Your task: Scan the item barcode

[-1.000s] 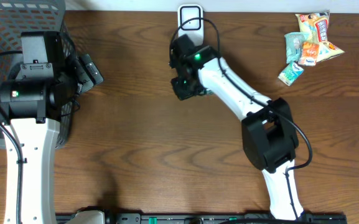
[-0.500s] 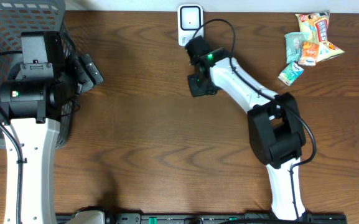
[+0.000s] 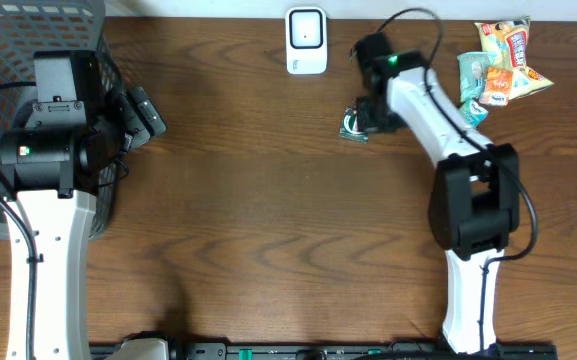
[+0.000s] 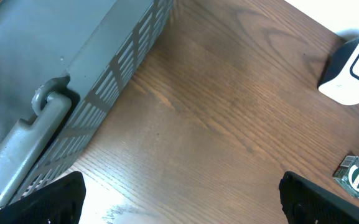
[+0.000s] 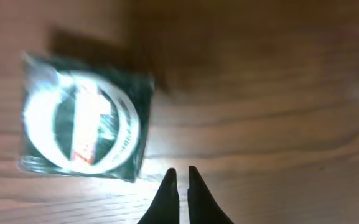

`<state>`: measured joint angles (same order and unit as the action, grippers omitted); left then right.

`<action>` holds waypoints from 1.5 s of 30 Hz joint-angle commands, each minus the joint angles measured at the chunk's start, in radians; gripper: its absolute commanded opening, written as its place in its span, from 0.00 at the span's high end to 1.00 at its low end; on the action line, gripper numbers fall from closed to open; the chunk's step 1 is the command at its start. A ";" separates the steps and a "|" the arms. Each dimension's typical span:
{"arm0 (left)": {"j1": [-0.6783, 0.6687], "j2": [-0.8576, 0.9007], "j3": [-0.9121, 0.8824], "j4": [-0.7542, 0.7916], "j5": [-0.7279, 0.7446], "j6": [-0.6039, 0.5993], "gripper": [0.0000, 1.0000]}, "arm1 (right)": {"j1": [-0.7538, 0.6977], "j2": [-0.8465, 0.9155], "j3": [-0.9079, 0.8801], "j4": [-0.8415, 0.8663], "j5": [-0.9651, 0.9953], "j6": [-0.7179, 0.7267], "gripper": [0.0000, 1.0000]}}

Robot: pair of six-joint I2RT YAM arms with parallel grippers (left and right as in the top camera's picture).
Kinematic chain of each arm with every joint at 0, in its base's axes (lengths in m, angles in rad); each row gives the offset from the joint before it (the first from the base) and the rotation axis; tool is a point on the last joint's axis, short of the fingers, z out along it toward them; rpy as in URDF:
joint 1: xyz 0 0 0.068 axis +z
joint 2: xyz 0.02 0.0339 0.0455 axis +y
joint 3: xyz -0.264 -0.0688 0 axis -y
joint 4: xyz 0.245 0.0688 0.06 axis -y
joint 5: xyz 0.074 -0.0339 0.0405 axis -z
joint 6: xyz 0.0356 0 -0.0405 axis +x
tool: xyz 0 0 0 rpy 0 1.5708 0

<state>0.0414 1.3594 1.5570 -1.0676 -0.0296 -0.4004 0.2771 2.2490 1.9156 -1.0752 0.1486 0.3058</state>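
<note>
Green square foil packet [image 3: 352, 126] lay beside the pressed-together right tool [image 5: 180, 182], which had swung away from the white scanner [image 3: 306, 40]; left tool [image 3: 144, 112] stood spread.

Overhead, even soft light falls on the brown table [image 3: 268, 230], casting only faint shadows. My right wrist view is blurred and out of focus: the packet [image 5: 83, 121] glares white, my fingers [image 5: 167, 196] show black, shadow darkens the top.
</note>
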 commanded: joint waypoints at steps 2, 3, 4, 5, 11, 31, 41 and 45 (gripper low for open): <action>0.004 -0.006 0.000 -0.002 -0.005 -0.009 0.02 | 0.010 -0.050 0.031 0.060 -0.390 0.011 0.99; 0.004 -0.006 0.000 -0.002 -0.005 -0.009 0.02 | 0.026 -0.047 0.020 0.117 -0.459 0.006 0.99; 0.004 -0.006 0.000 -0.002 -0.005 -0.009 0.02 | 0.041 -0.045 0.011 0.158 -0.460 0.002 0.99; 0.004 -0.006 0.000 -0.002 -0.005 -0.009 0.02 | 0.053 -0.044 0.005 0.188 -0.449 -0.010 0.99; 0.004 -0.006 0.000 -0.002 -0.005 -0.009 0.02 | 0.127 -0.024 -0.035 0.267 -0.271 -0.014 0.99; 0.004 -0.006 0.000 -0.002 -0.005 -0.009 0.02 | 0.081 -0.008 -0.152 0.131 0.190 0.099 0.99; 0.004 -0.006 0.000 -0.002 -0.005 -0.009 0.02 | -0.043 -0.159 -0.135 0.052 0.126 0.075 0.98; 0.004 -0.006 0.000 -0.002 -0.005 -0.009 0.02 | -0.043 -0.203 -0.135 0.142 -0.103 0.030 0.40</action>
<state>0.0414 1.3594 1.5570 -1.0672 -0.0292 -0.4004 0.2192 2.0899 1.7660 -0.9672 0.2394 0.3775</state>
